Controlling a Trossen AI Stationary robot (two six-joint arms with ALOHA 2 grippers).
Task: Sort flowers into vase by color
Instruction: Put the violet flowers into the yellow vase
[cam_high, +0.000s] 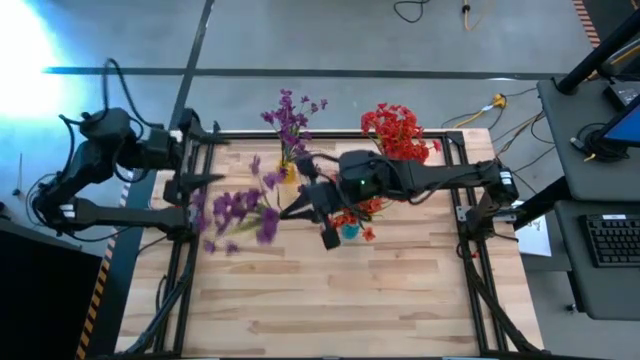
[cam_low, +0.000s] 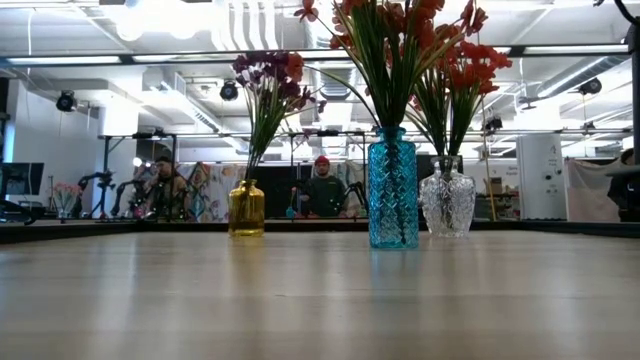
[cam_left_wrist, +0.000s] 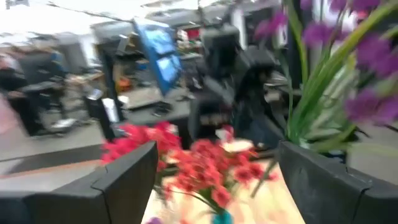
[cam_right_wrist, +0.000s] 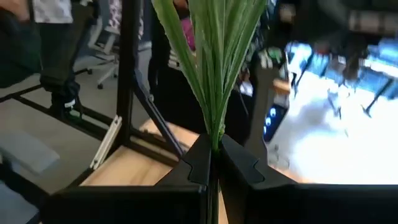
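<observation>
My right gripper (cam_high: 296, 206) reaches over the table's middle, shut on a purple flower sprig (cam_high: 236, 210) whose blossoms point toward the left edge. My left gripper (cam_high: 208, 158) hangs open at the far left, touching nothing. A yellow vase (cam_low: 246, 208) holds purple flowers (cam_high: 291, 116). A blue vase (cam_low: 393, 190) and a clear vase (cam_low: 447, 200) hold red flowers (cam_high: 398, 132). All three vases stand on their bases on the table. Neither gripper shows in the low view. My right gripper pinches the sprig's green stem (cam_right_wrist: 215, 143) between its two fingers, just below where the leaves fan out. The fingers lie level, coming from the table's right. The sprig sticks out past the fingertips toward the left edge, lifted clear of the table.
Black frame rails (cam_high: 180, 215) border the wooden table (cam_high: 330, 300) on the left, right and far sides. Bare wood lies toward the near edge. People (cam_low: 322, 190) and equipment show in the room beyond the far edge.
</observation>
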